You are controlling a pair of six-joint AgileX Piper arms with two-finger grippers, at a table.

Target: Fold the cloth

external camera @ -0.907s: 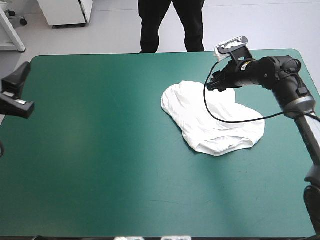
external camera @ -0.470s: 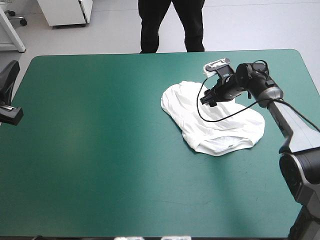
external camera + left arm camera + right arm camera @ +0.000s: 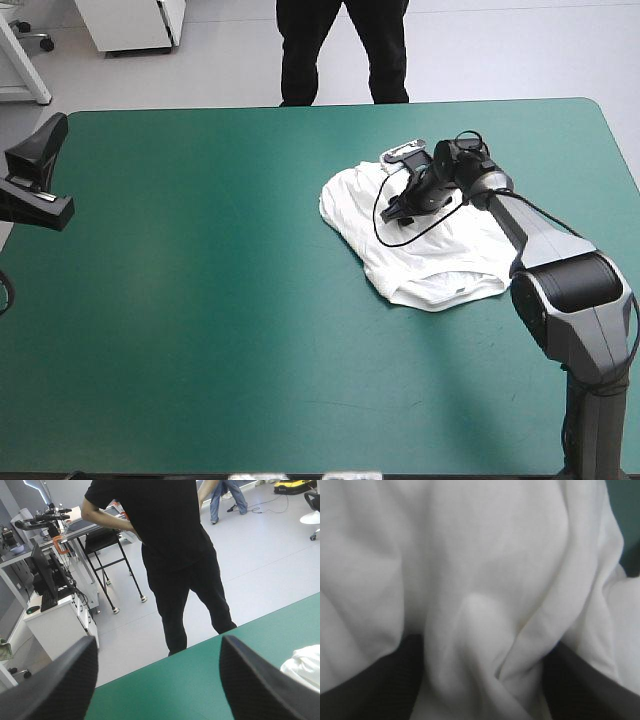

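bright even light all over, soft pale sheen on the teal-green cover, faint grey shadows in the T-shirt folds between the right gripper fingers

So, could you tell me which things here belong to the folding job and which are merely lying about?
Job: T-shirt; right gripper, open, down on it.
Not in use: left gripper, open, raised at the table's left edge.

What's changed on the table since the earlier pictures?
The right gripper moved left over the table and came down onto the far part of the T-shirt; its fingers are open with a ridge of cloth between them, not yet pinched. The T-shirt lies as before. The left gripper stays open, raised at the table's left edge.
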